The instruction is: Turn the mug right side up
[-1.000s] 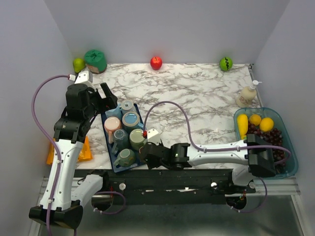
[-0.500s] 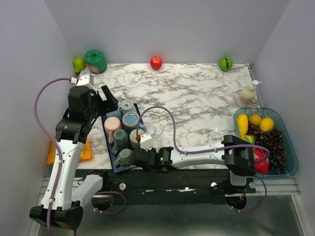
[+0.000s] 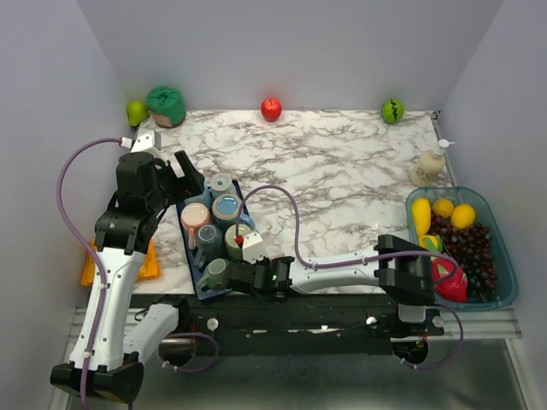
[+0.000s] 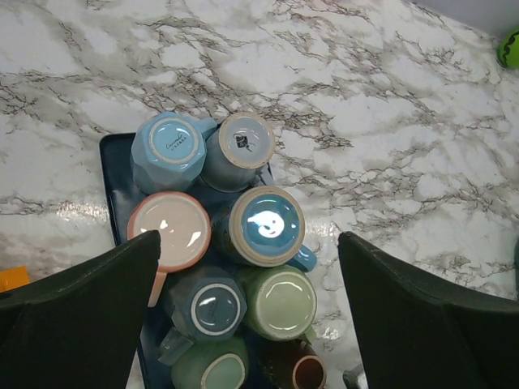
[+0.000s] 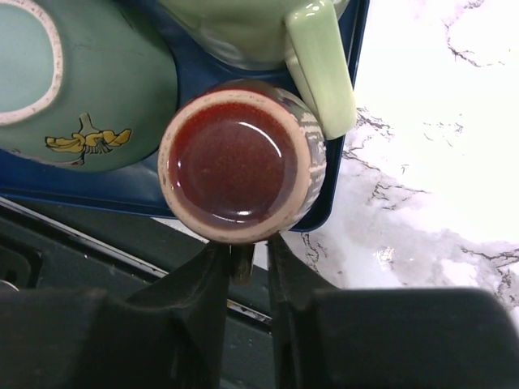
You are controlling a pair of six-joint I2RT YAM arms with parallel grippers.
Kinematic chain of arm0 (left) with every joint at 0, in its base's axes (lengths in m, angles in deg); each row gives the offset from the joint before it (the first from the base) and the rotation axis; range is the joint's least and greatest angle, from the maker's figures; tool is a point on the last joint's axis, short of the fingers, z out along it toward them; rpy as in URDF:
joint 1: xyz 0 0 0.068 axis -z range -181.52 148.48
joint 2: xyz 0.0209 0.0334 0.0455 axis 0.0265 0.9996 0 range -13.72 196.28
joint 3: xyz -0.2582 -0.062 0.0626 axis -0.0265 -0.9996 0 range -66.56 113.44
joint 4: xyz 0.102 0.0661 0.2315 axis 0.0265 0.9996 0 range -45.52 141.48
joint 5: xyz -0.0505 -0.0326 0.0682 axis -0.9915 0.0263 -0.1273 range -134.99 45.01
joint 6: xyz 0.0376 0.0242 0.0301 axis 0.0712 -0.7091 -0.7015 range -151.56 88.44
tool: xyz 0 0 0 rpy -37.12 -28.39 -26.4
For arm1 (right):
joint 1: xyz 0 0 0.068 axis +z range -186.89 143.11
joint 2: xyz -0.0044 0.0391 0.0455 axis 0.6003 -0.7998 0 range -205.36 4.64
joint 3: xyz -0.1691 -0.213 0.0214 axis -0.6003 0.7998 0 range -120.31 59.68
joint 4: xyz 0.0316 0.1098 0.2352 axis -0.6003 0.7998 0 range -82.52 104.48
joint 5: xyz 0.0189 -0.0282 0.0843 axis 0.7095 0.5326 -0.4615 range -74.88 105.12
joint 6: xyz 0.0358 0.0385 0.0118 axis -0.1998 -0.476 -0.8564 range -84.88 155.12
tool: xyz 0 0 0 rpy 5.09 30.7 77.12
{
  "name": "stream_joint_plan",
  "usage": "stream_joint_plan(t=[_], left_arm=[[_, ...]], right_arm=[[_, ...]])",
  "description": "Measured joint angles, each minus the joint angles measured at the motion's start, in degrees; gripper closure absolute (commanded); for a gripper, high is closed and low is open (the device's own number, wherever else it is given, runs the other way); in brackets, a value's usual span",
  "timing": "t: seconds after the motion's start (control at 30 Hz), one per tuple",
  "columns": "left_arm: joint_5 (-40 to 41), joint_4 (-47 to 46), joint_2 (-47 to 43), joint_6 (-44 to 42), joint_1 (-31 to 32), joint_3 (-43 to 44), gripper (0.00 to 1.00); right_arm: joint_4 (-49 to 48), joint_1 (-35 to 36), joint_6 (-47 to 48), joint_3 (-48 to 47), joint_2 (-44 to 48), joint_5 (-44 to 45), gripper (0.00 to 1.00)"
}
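Upside-down brown mug (image 5: 239, 166) sits at near-right corner of blue tray (image 4: 120, 182), by green mug (image 5: 318, 69) handle. R hand (image 5: 242, 261) clamped narrow on a small brown bit at its near side, prob. the handle. L hand (image 4: 249, 243) spread wide above tray, nothing held.

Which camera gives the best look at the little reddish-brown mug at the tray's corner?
The right wrist view: the reddish-brown mug sits mid-frame, its whole rim visible, just ahead of the right tool. The left wrist view catches it small and cut off at the bottom edge; in the top view the right arm hides it.
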Motion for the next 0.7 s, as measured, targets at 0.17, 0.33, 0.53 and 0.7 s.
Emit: stream_joint_plan(t=[0.17, 0.33, 0.53, 0.7], left_arm=[[0.0, 0.5, -0.2, 0.0, 0.3, 0.0, 0.01], [0.0, 0.7, -0.7, 0.1, 0.3, 0.0, 0.01], [0.0, 0.6, -1.9, 0.6, 0.3, -0.6, 0.01], [0.0, 0.5, -2.6, 1.4, 0.3, -1.7, 0.01]], right_arm=[[0.4, 0.0, 0.2, -1.0, -0.7, 0.5, 0.99], [0.4, 0.0, 0.3, -1.2, -0.7, 0.5, 1.00], [0.8, 0.0, 2.3, 0.6, 3.8, 0.4, 1.00], [1.4, 0.0, 4.8, 2.0, 12.7, 0.3, 1.00]])
